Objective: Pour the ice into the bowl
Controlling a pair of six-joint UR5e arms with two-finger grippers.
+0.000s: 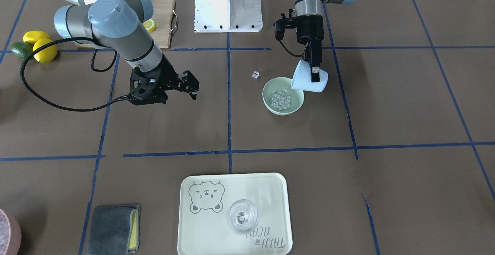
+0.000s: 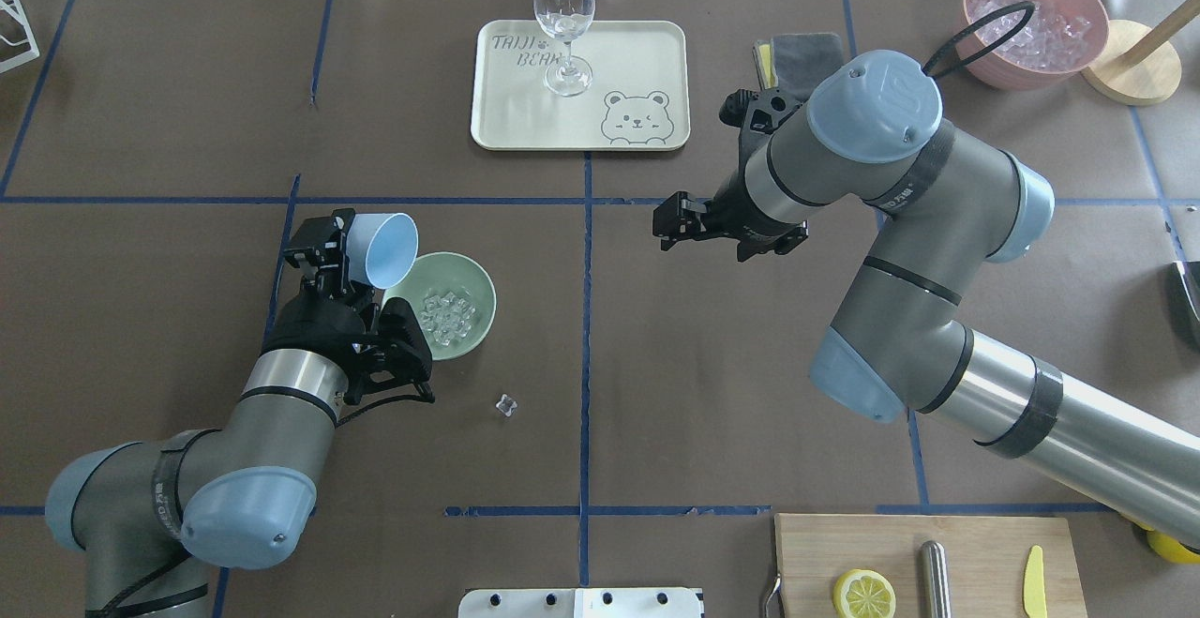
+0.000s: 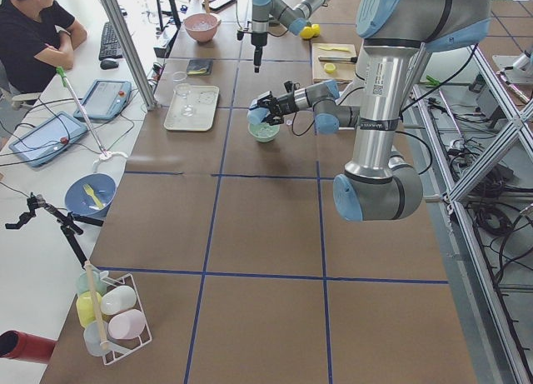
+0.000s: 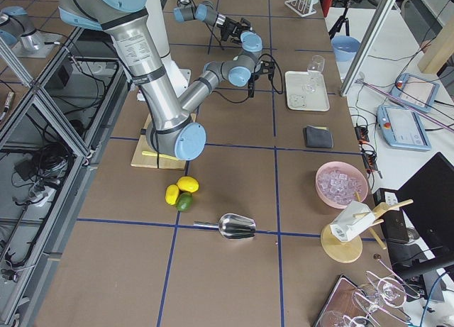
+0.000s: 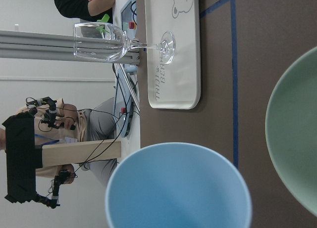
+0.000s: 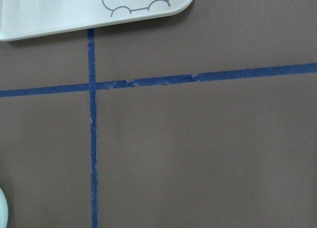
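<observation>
The left gripper [image 1: 315,72] is gripping a light blue cup [image 2: 389,248] around its body, both fingers outside, and holds it tipped well over on its side. Directly below the cup's mouth sits the pale green bowl [image 2: 473,292], with the cup's rim hanging just above the bowl's near edge. The ice [image 1: 281,100] lies heaped in the bottom of the bowl as a cluster of small clear cubes. One stray cube [image 2: 506,404] rests on the brown table cover near the bowl, on the robot's side of it and clear of the rim. Further out, across a blue tape line, the right gripper [image 2: 667,224] hangs over bare table with its fingers spread and nothing between them. Beyond both grippers, at the far side of the table from the robot, a cream tray [image 2: 525,121] carries the printed words "TAIJI BEAR" and a line drawing of a bear's face. An upright wine glass [image 2: 562,27] stands on the tray beside the lettering. A folded grey cloth [image 2: 806,44] lies just off the tray's side, past the right gripper.
</observation>
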